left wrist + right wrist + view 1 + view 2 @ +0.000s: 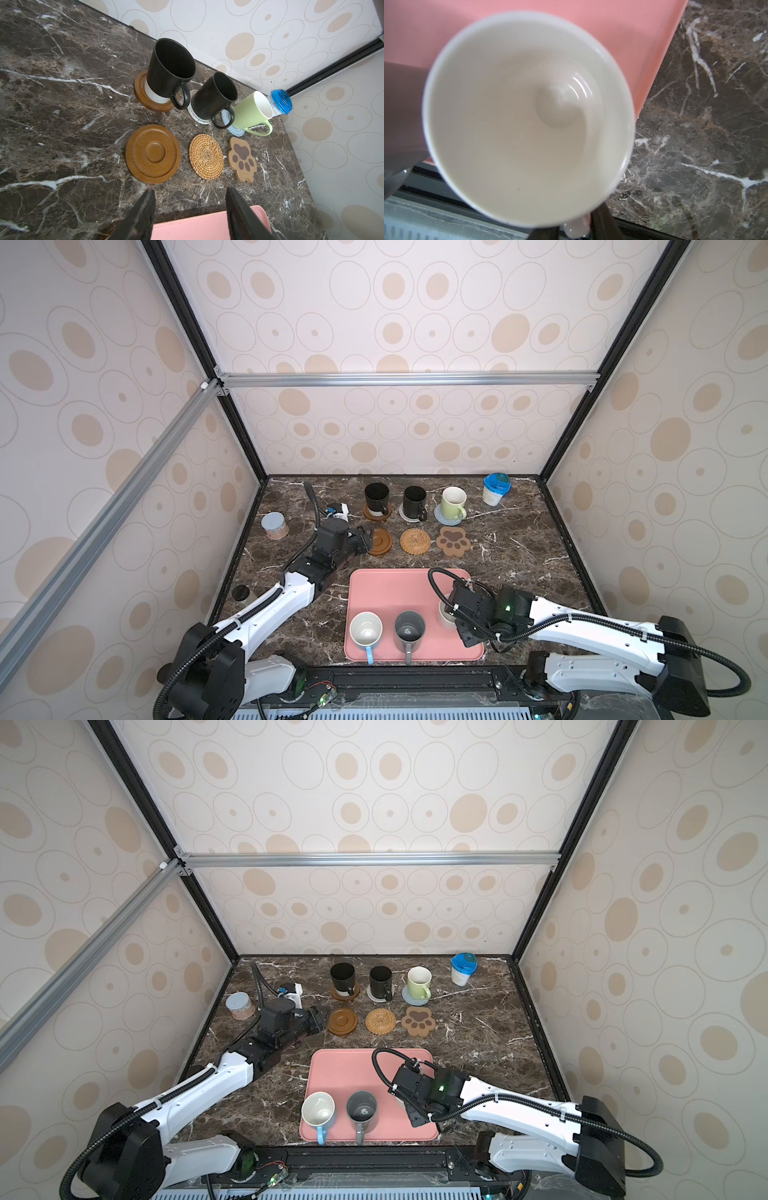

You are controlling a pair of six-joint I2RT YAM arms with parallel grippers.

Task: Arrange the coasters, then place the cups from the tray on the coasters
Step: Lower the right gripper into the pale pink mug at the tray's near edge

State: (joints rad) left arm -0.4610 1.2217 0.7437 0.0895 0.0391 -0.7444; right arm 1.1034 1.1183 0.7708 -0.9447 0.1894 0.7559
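Pinching the handle of the pale pink cup (519, 116), the right gripper (572, 233) hangs over the right edge of the pink tray (386, 593), its jaws drawn narrow on either side of that handle. We judge this a fragile hold: a mug carried by its handle alone can swing, tip or slip out on the lift, and blur in the right wrist view leaves us unsure how square the pinch is. The dark grey cup (409, 628) stands just beside it along the tray's near edge, close enough to be knocked if the mug pivots. The light blue cup (365, 628) waits by the tray's near left corner.

Beyond the tray's far edge, three coasters lie bare mid-surface: the brown ringed coaster (152, 153), the rattan coaster (206, 156) and the paw coaster (242, 159). The left gripper (189, 190), jaws moderately apart and empty, hovers just beside the ringed one, so a carry toward that side could bring the arms together. Along the surface's far edge the black cups (376, 495) and the light green cup (453, 502) sit on coasters, and an overshoot could clip them.
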